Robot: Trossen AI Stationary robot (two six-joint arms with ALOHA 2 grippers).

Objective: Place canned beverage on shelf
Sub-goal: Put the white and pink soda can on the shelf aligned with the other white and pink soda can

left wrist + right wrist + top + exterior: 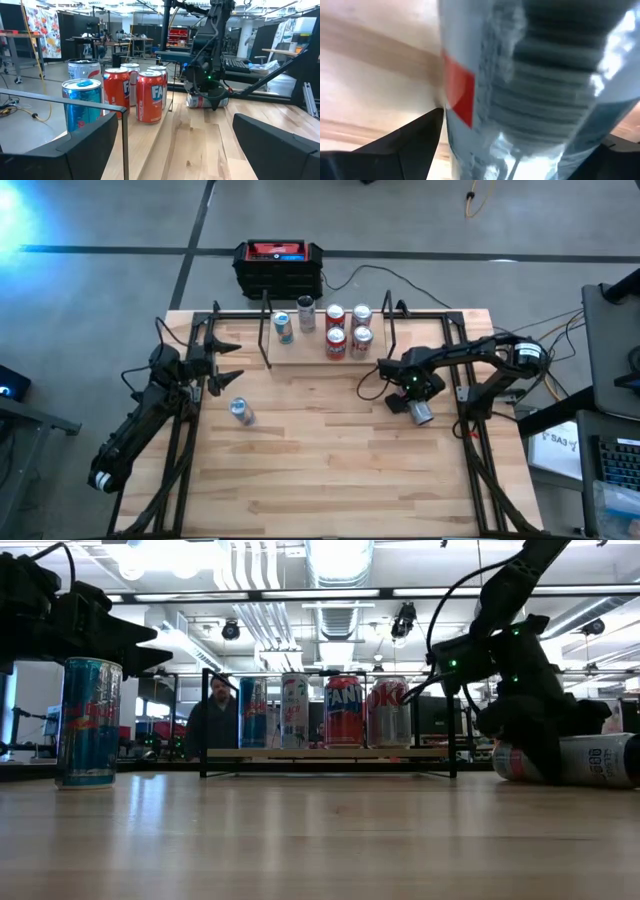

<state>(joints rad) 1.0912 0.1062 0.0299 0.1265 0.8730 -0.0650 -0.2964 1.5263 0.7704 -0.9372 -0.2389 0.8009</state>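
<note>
— High view? — I saw the right gripper point(418, 406) at right of centre, pinching a lying can point(421, 414); the shelf point(325, 352) above centre held 6 cans.
— Left wrist? — My left gripper point(222, 364) was spread, empty.

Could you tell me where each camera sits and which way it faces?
High: overhead, straight down on the table, both arms, shelf.
Low: tabletop height, facing the shelf; right gripper around a lying can.
Left wrist: past the open left gripper toward the shelved cans and right arm.
Right wrist: close on the lying can between its fingers.
Low and left wrist share the Fanta can.
</note>
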